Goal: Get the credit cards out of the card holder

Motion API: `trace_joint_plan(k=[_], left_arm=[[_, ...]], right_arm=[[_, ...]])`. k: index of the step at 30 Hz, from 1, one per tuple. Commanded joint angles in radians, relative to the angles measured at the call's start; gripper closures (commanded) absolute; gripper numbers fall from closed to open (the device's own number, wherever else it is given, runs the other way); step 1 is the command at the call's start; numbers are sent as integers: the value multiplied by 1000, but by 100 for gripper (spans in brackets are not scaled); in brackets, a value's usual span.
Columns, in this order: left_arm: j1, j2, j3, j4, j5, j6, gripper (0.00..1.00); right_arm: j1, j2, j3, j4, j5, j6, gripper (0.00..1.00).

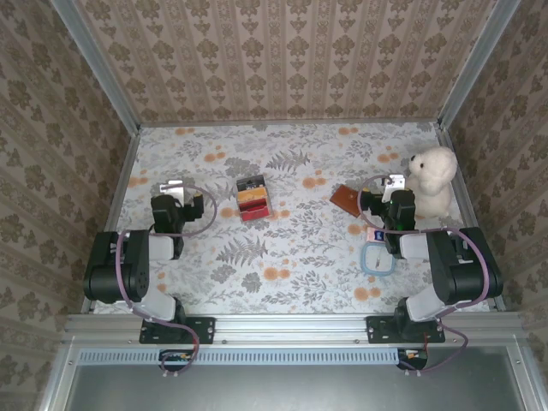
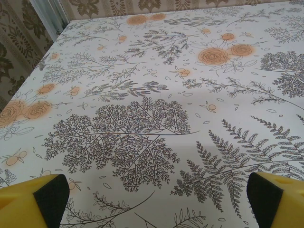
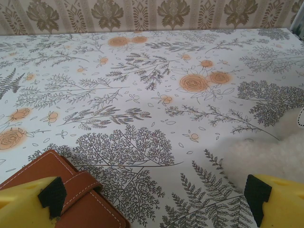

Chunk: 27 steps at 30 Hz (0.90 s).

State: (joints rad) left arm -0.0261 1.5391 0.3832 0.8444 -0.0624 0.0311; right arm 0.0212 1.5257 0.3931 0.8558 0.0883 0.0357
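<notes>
The card holder (image 1: 346, 200), a flat brown leather wallet, lies closed on the flowered table (image 1: 291, 248) just left of my right gripper (image 1: 392, 182). In the right wrist view it fills the lower left corner as a stitched brown cover (image 3: 83, 202) with its strap fastened, partly behind my left yellow finger (image 3: 33, 202). My right gripper (image 3: 156, 206) stands open over bare tablecloth. My left gripper (image 1: 172, 186) sits far to the left, and it too is open (image 2: 156, 204) with nothing between its fingers. The credit cards are hidden.
A small black box (image 1: 251, 198) with red and yellow contents stands mid-table. A white plush bear (image 1: 432, 180) sits at the right edge, its fur (image 3: 266, 156) close to my right finger. A blue-rimmed ring (image 1: 378, 259) and a small coloured piece (image 1: 374, 233) lie by the right arm.
</notes>
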Motion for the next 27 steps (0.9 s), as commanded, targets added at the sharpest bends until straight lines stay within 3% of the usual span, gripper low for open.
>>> trace_joint_plan(k=[1, 27], left_arm=[[2, -3, 22, 9, 19, 18, 0], [-2, -11, 3, 42, -8, 17, 0]], right_arm=[[-3, 7, 16, -4, -24, -7, 0], [4, -14, 7, -4, -49, -27, 0]])
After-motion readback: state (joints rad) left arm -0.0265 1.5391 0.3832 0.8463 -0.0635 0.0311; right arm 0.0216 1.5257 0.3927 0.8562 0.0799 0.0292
